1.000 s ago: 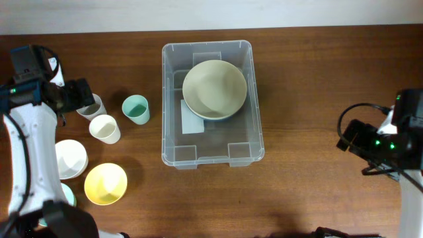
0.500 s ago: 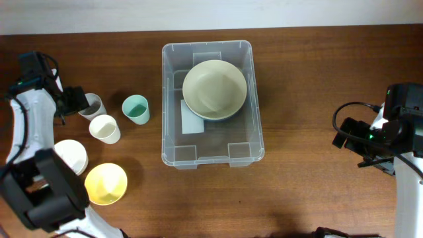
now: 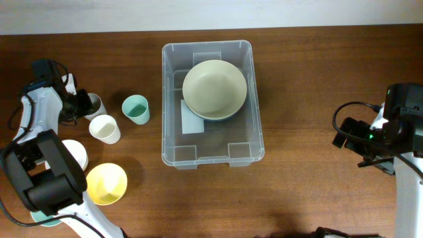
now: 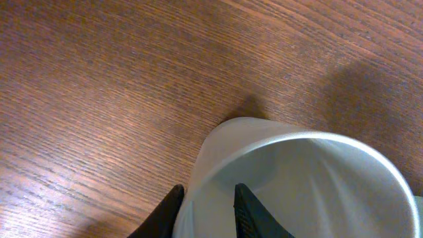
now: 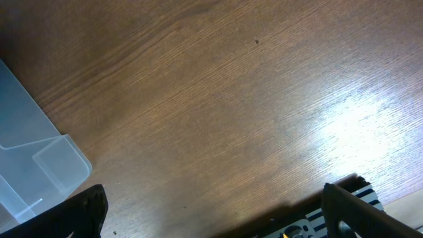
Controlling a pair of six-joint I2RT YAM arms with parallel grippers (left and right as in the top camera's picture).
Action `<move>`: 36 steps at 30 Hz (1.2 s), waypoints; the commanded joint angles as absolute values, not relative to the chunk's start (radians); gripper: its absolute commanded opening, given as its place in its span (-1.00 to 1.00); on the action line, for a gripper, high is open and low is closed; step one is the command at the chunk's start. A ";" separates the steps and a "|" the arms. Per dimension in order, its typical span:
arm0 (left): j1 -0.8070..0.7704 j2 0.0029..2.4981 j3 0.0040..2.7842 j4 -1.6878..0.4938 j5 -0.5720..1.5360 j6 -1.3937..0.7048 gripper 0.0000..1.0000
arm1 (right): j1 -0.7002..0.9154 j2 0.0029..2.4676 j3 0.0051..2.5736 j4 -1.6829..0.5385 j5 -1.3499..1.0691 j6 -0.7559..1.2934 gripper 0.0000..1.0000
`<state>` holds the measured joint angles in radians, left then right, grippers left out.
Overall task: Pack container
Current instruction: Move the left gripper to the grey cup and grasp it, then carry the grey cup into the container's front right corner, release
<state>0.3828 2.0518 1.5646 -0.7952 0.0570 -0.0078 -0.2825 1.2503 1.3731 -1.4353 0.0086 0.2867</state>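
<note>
The clear container [image 3: 211, 151] stands mid-table with a pale green bowl [image 3: 214, 89] inside it. My left gripper [image 3: 84, 104] is at the far left on a grey cup [image 3: 96, 104]. The left wrist view shows the jaws drawn in on the cup's wall [image 4: 310, 185], one finger outside and one inside, gripper [image 4: 206, 198]. Over bare wood at the right, my right gripper [image 3: 349, 134] stands wide open, holding nothing [image 5: 211, 215]. A corner of the container [image 5: 26, 165] shows in the right wrist view.
Beside the grey cup stand a white cup [image 3: 104, 128] and a teal cup [image 3: 135, 108]. Nearer the front left are a white bowl [image 3: 74, 155] and a yellow bowl [image 3: 106, 183]. The table's back edge meets a pale wall.
My left gripper has settled onto the grey cup and its jaws have closed in from wide open onto the cup's wall. The right arm shifted slightly earlier and now holds still.
</note>
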 commanded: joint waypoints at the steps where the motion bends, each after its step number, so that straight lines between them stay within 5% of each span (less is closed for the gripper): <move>1: 0.380 2.064 1.583 -0.790 0.088 -0.007 -0.61 | -0.279 1.252 1.370 -1.435 0.004 0.284 0.98; 8: 0.380 2.064 1.583 -0.788 0.087 -0.007 -0.97 | -0.279 1.252 1.370 -1.435 0.004 0.284 0.98; 22: 0.304 1.818 1.869 -0.974 0.117 -0.007 -0.99 | -0.279 1.252 1.370 -1.435 0.004 0.284 0.98; 27: 0.046 1.645 1.888 -1.073 0.146 -0.011 -0.99 | -0.282 1.252 1.370 -1.435 0.004 0.285 0.97; 36: -0.438 1.708 1.883 -1.232 0.145 -0.057 -0.99 | -0.282 1.252 1.370 -1.439 0.004 0.285 0.98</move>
<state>-0.3153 1.6585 1.8923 -1.2034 0.1337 -0.0212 -0.2825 1.2503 1.3731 -1.4387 0.0082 0.2867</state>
